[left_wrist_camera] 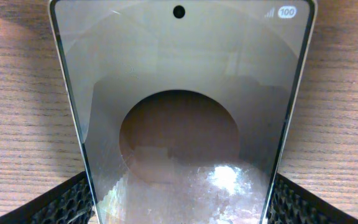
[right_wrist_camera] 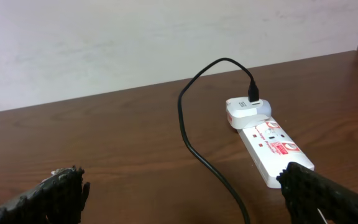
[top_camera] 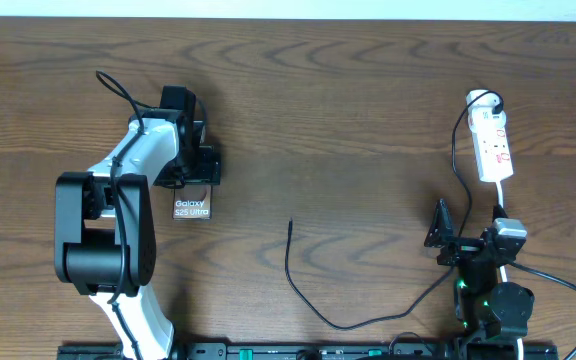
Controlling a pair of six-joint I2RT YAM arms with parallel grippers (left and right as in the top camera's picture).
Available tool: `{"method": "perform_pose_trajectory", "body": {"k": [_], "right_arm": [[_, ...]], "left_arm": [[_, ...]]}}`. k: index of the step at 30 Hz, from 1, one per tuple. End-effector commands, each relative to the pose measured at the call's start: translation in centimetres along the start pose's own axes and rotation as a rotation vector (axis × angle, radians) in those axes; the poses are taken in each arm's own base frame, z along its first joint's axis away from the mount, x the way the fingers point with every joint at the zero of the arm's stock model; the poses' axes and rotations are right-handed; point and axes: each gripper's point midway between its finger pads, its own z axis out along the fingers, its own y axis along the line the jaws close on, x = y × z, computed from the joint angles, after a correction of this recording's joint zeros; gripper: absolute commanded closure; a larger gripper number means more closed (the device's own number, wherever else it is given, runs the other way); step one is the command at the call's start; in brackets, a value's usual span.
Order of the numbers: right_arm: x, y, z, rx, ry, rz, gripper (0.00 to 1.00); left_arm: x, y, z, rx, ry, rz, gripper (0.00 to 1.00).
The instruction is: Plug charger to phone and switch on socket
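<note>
- My left gripper (left_wrist_camera: pixel 180 183) has its pads against both long edges of the phone (left_wrist_camera: pixel 179 93), so I read it as grasping the phone, which lies face up at the left of the counter (top_camera: pixel 368 80).
- My right gripper (right_wrist_camera: pixel 182 177) is released at the near right, jaws wide with nothing between them.
- The charger (top_camera: pixel 289 245) has its white plug seated in the far end of the socket (top_camera: pixel 494 148) at the far right. Its loose tip lies mid-counter, apart from both arms.
- To do this well, I'd keep the phone pinned and level. I'd pinch the cable just behind the tip with the right gripper, then square it to the port before pushing.
- I cannot see the phone's port in any view.
- The counter is dark wood grain, and a pale bare wall (right_wrist_camera: pixel 166 43) stands beyond its far edge.
</note>
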Motion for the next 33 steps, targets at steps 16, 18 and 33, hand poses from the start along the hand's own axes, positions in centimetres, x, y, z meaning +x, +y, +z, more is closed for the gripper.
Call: {"method": "perform_pose_trajectory", "body": {"k": [16, 18, 33], "right_arm": [[0.11, 0.01, -0.01, 0.001, 0.003, -0.013, 0.01], [0.11, 0.01, -0.01, 0.001, 0.003, -0.012, 0.01], [0.11, 0.01, -0.01, 0.001, 0.003, -0.013, 0.01]], "left_arm": [[2.06, 0.3, 1.53, -0.021, 0.074, 0.009, 0.35], [2.06, 0.3, 1.53, -0.021, 0.074, 0.009, 0.44], [1.14, 0.22, 0.88, -0.02, 0.052, 0.01, 0.93]]}}
